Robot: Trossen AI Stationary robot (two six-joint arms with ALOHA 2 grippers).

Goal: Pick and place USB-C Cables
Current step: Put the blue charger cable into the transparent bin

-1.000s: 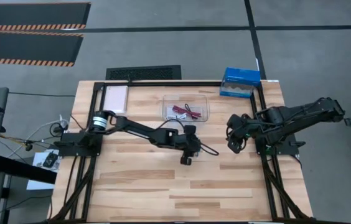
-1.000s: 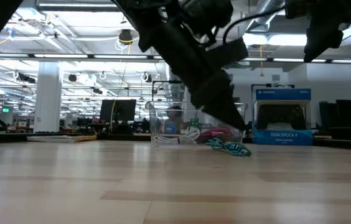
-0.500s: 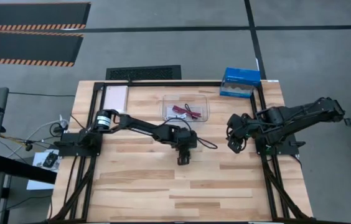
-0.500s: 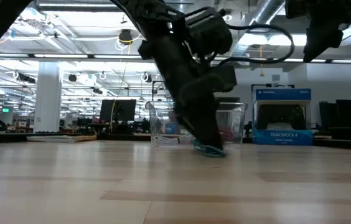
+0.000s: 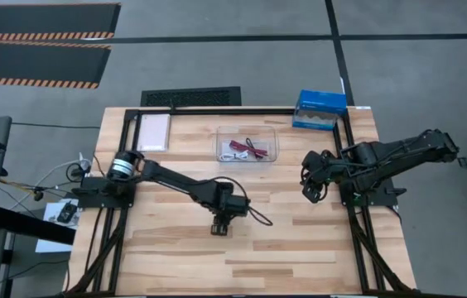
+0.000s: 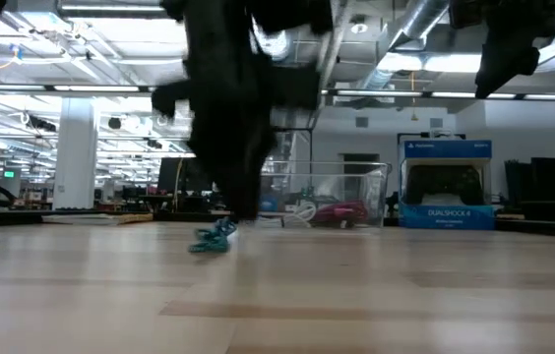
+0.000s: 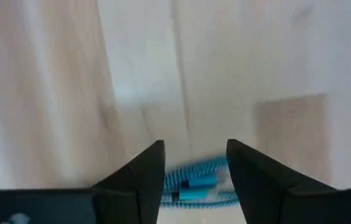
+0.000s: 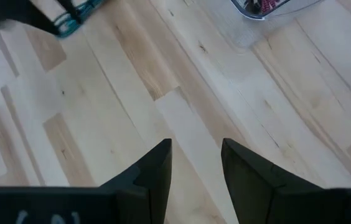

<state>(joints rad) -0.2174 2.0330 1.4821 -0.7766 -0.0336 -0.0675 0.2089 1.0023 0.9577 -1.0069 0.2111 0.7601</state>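
My left gripper (image 5: 219, 229) reaches out over the middle of the table and holds the teal cable bundle (image 7: 194, 185), which shows below its fingers in the low view (image 6: 214, 239). The dark red cable (image 6: 341, 209) and the white cable (image 6: 302, 209) lie inside the clear bin (image 5: 247, 142) at the table's far side. No black cable bundle can be made out. My right gripper (image 5: 310, 189) waits open above the table's right part, right of the bin. My left gripper has the teal bundle pinched between its two fingers (image 7: 150, 168), which come from above and point down. The coil (image 6: 214, 239) hangs under the fingertips at about table height. Whether its lower end touches the wood, I cannot tell.
A blue box (image 5: 320, 109) stands at the far right corner, and a flat white item (image 5: 154, 130) lies at the far left. The arm's own black lead trails right of the left gripper. Bare wood spreads toward the near edge.
My left gripper has moved from just near of the bin toward the table's near edge and left. The teal cable, which was already between its fingers a second ago, has gone along with it, away from the bin.
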